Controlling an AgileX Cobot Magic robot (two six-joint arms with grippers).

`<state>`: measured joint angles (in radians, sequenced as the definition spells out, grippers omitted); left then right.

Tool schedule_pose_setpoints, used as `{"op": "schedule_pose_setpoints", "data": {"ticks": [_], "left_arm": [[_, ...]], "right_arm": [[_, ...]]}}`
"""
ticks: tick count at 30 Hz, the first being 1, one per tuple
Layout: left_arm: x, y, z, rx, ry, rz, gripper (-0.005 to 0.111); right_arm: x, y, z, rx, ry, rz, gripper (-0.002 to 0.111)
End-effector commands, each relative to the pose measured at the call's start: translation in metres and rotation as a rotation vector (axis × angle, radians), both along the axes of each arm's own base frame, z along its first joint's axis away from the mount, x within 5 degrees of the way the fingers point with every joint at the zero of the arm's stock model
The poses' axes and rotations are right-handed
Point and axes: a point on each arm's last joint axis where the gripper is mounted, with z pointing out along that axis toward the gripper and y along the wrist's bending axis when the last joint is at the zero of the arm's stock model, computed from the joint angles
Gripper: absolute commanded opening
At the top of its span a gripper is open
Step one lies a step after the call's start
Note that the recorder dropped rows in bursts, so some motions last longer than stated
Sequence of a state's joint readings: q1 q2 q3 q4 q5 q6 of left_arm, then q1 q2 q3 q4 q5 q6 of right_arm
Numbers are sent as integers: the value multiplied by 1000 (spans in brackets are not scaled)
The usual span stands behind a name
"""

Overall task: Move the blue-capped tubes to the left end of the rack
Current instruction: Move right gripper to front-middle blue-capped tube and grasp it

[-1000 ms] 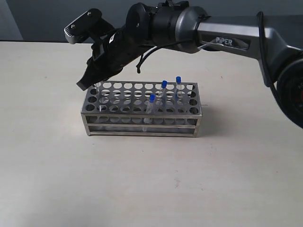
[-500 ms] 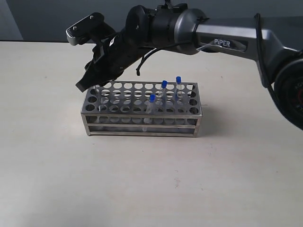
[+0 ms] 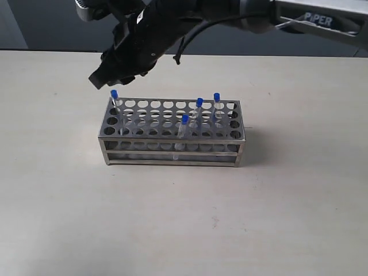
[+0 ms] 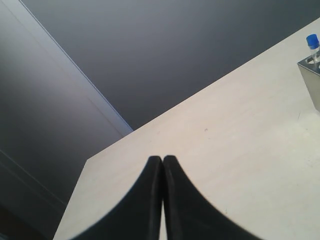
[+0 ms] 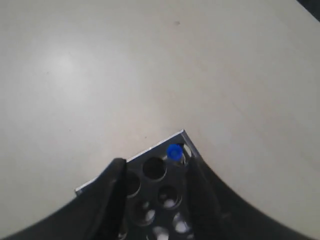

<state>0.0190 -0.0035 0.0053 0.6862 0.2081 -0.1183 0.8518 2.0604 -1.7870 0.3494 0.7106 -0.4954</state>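
So one of the blue-capped tubes (image 3: 114, 95) sits in the back-left corner hole of the rack (image 3: 172, 146), the other three toward the right end. The right pincer (image 5: 155, 161) hangs just above it, jaws spread, empty. The left pincer (image 4: 162, 159) is pinched closed over the counter (image 3: 172, 224).

From my station I saw a pale cream table (image 3: 184, 230) filling nearly all of the exterior view. Its top was matte and plain, with a few tiny dark specks (image 3: 215, 219) toward the near side. Past its far edge stood a dark blue-grey wall (image 3: 52, 34), and at the far left a lighter grey panel (image 3: 8, 26) met it along a slanted pale line. The left wrist camera gave me one table corner against that same dark wall. The light was soft and even, with one faint bright patch (image 5: 62, 65) on the tabletop.
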Motion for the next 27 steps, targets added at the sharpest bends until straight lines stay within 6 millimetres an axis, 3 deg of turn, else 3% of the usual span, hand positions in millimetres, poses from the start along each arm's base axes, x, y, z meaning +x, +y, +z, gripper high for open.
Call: {"op": "schedule_pose_setpoints", "data": {"ticks": [1, 5, 13, 20, 27], "left_arm": [[0, 0, 2, -3, -7, -2, 1], [0, 0, 2, -3, -7, -2, 1], [0, 0, 2, -3, -7, -2, 1], [0, 0, 2, -3, -7, -4, 1], [0, 0, 2, -3, -3, -1, 1]], "right_arm": [[-8, -22, 16, -158, 31, -39, 40], [-17, -45, 20, -345, 92, -81, 40], [-36, -66, 6, -386, 146, -92, 40], [-32, -63, -13, -320, 85, -114, 40], [-20, -62, -34, -387, 42, -152, 40]]}}
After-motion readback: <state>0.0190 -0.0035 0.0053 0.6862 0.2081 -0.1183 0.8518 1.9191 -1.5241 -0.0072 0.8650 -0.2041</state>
